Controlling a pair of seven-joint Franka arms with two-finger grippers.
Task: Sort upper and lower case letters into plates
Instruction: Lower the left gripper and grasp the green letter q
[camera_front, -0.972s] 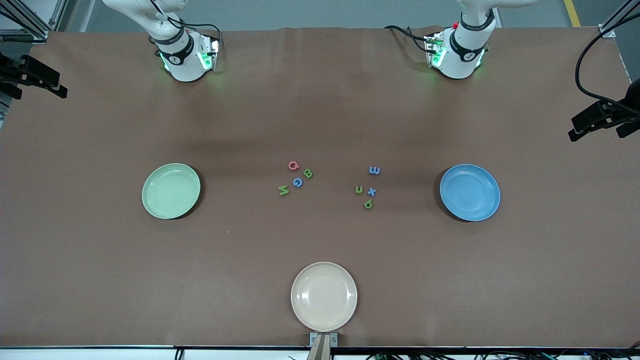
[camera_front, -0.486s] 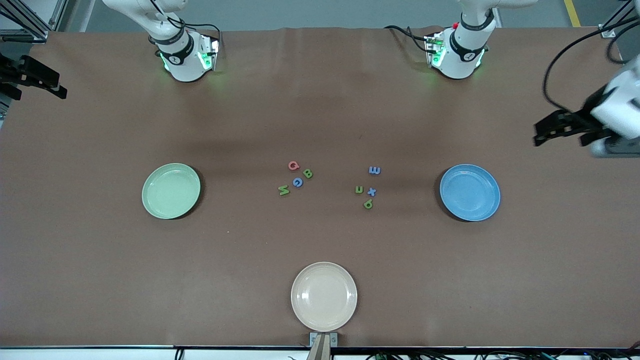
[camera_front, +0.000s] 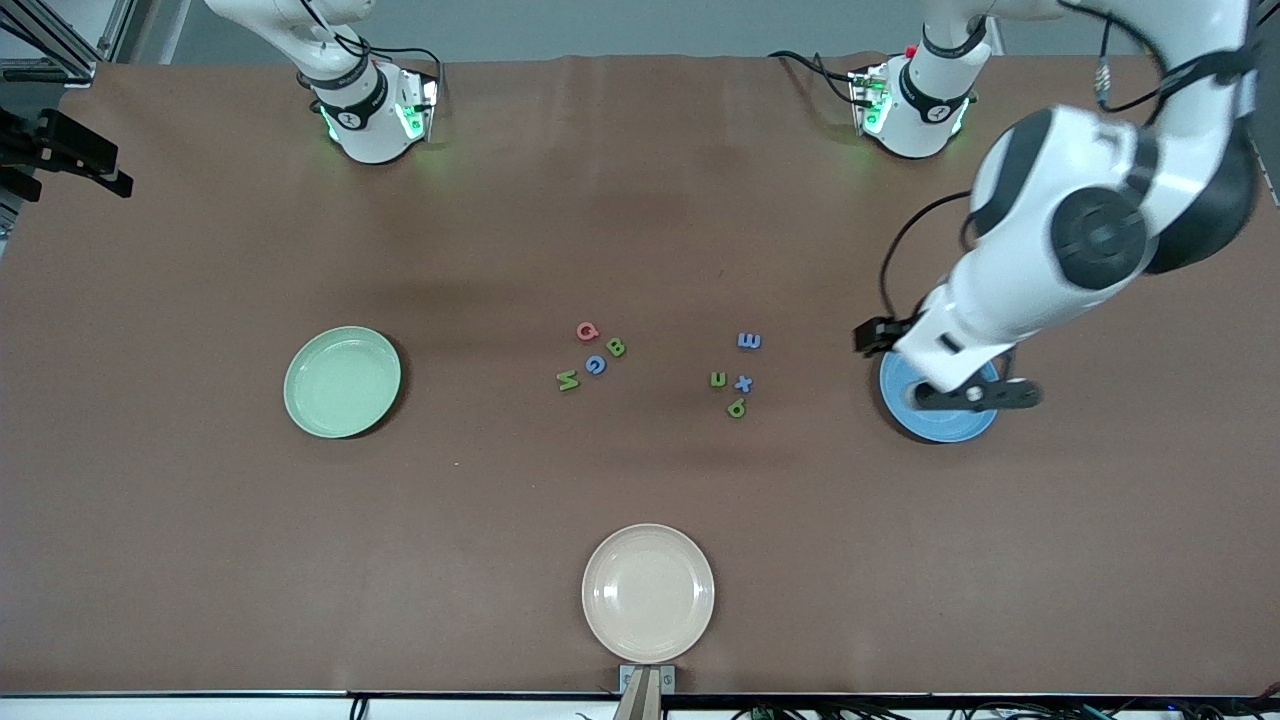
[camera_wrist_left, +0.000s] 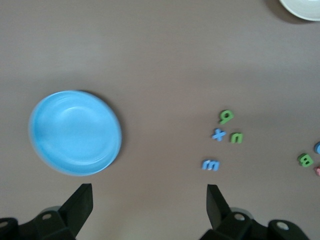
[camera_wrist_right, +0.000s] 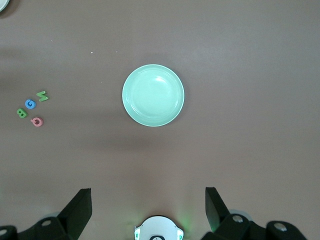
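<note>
Eight small letters lie mid-table in two groups. One group is a red Q (camera_front: 587, 331), green B (camera_front: 616, 347), blue G (camera_front: 595, 365) and green M (camera_front: 568, 380). The other is a blue m (camera_front: 749, 341), green n (camera_front: 718, 379), blue x (camera_front: 743, 383) and green g (camera_front: 736, 407). The pale green plate (camera_front: 342, 382) and the blue plate (camera_front: 940, 420) are both empty. My left gripper (camera_front: 930, 372) hangs open over the blue plate (camera_wrist_left: 75, 132), holding nothing. My right gripper (camera_front: 65, 155) waits open, high at the right arm's end of the table, with the green plate (camera_wrist_right: 153, 95) below it.
A cream-beige plate (camera_front: 648, 592) sits empty by the table's edge nearest the front camera. The left arm's big white elbow (camera_front: 1090, 230) hangs over the table between its base (camera_front: 920, 110) and the blue plate. The right arm's base (camera_front: 370, 115) stands along the table's edge.
The left arm has swung in from the table's end and its gripper now hangs over the blue plate. The right arm and the letters have not moved.
</note>
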